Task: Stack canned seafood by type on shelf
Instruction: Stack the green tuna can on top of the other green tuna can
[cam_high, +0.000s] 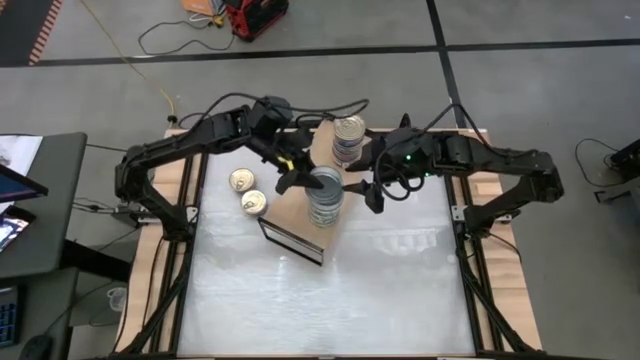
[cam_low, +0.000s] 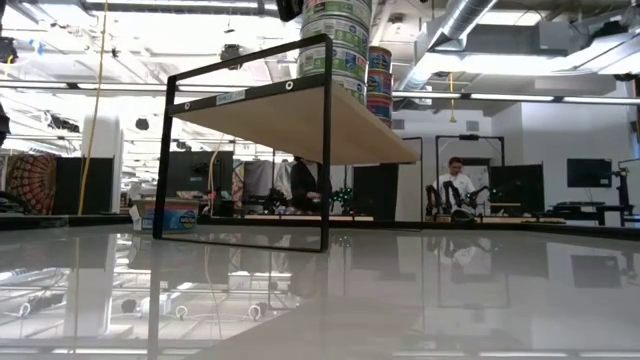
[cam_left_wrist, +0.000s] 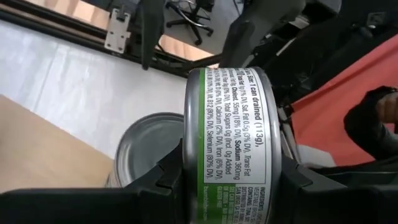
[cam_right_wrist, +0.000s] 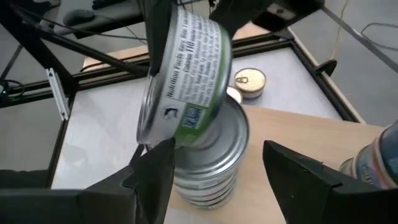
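The shelf (cam_high: 300, 215) stands on the white table with two stacks of canned seafood on its top: a silver-lidded stack (cam_right_wrist: 208, 165) near its front and a second stack (cam_high: 348, 140) farther back. My left gripper (cam_left_wrist: 230, 180) is shut on a green-labelled tin (cam_left_wrist: 230, 124), which it holds tipped on edge just over the silver-lidded stack. My right gripper (cam_right_wrist: 217, 180) is open, with its fingers just to the right of that stack, at about the height of its top. Two gold-lidded tins (cam_high: 248, 191) lie flat on the table left of the shelf. My left gripper pinches the green-labelled tin between its two fingers, one on each flat end (cam_left_wrist: 189, 155), with the labelled side wall facing the wrist. The tin is tilted on edge (cam_right_wrist: 186, 81) above the stack's top. Whether its lower rim touches the stack I cannot tell.
The shelf has a black metal frame (cam_low: 325, 140) and stands raised on it over the tabletop. Wooden rails (cam_high: 190, 170) run along the table's sides. The white tabletop (cam_high: 330, 300) stretches in front of the shelf. A person (cam_low: 458, 185) is far back in the room.
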